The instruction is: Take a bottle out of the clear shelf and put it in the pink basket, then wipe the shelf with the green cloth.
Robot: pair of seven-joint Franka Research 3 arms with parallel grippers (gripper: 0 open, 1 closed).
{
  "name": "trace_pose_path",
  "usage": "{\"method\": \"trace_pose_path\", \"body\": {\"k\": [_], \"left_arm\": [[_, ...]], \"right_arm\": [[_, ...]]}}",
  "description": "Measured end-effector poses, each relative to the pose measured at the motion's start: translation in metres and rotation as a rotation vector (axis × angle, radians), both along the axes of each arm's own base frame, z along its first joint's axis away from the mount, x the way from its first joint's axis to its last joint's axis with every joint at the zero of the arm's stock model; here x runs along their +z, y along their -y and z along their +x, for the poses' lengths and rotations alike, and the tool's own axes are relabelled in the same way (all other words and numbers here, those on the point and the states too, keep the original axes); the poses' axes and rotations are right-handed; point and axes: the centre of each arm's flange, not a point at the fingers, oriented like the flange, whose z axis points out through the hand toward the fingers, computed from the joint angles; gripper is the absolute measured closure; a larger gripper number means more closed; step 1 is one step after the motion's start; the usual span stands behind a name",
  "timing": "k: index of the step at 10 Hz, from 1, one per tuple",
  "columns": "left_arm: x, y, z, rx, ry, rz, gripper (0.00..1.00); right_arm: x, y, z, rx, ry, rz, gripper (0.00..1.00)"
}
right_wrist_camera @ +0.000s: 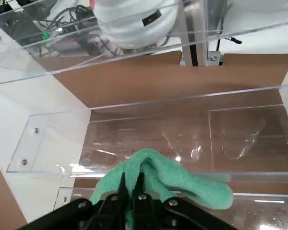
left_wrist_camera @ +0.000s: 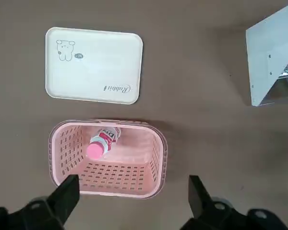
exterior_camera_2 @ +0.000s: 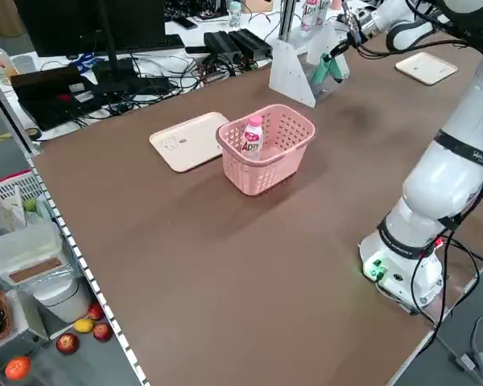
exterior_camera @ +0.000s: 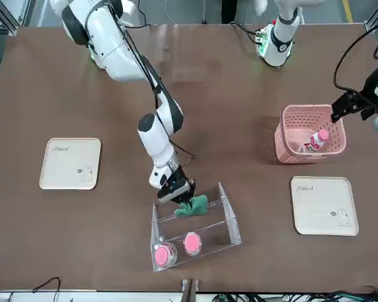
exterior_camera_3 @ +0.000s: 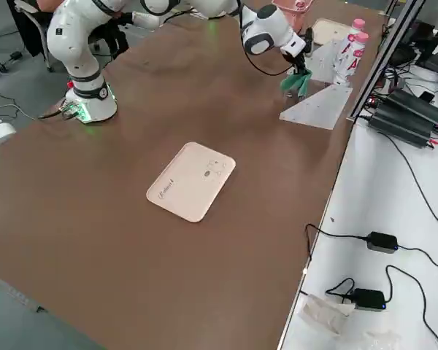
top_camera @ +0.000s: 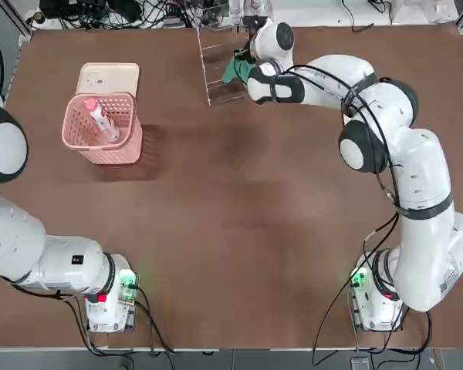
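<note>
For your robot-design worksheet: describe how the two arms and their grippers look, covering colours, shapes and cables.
Both arms are glossy white with rounded segments and dark grey joint bands. Black cables run along the right arm. The bases glow green. The left gripper and right gripper are black, with slim black jaws.

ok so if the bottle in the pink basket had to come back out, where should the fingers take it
Probably at the pink cap end. The bottle stands upright by a long side of the pink basket, cap uppermost and its lower body down against the lattice wall. Come from straight above through the open top, where the open left gripper hovers; the walls block any sideways approach.
</note>
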Motion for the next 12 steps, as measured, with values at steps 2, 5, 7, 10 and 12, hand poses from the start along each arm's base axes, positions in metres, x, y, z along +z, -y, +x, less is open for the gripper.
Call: {"method": "trace_pose_path", "body": {"k": [2,5,7,10,12], "left_arm": [[0.0,0.0,0.0,0.0,0.0,0.0,0.0],[0.0,0.0,0.0,0.0,0.0,0.0,0.0],[0.0,0.0,0.0,0.0,0.0,0.0,0.0],[0.0,0.0,0.0,0.0,0.0,0.0,0.0],[0.0,0.0,0.0,0.0,0.0,0.0,0.0]], "right_arm": [[-0.001,0.005,0.003,0.023,0.014,-0.024,0.95],[-0.002,0.027,0.017,0.059,0.04,-0.076,0.95],[-0.009,0.053,0.032,0.053,0.009,-0.113,0.95],[-0.012,0.053,0.031,0.003,-0.032,-0.077,0.95],[-0.01,0.044,0.026,-0.012,-0.083,-0.066,0.95]]}}
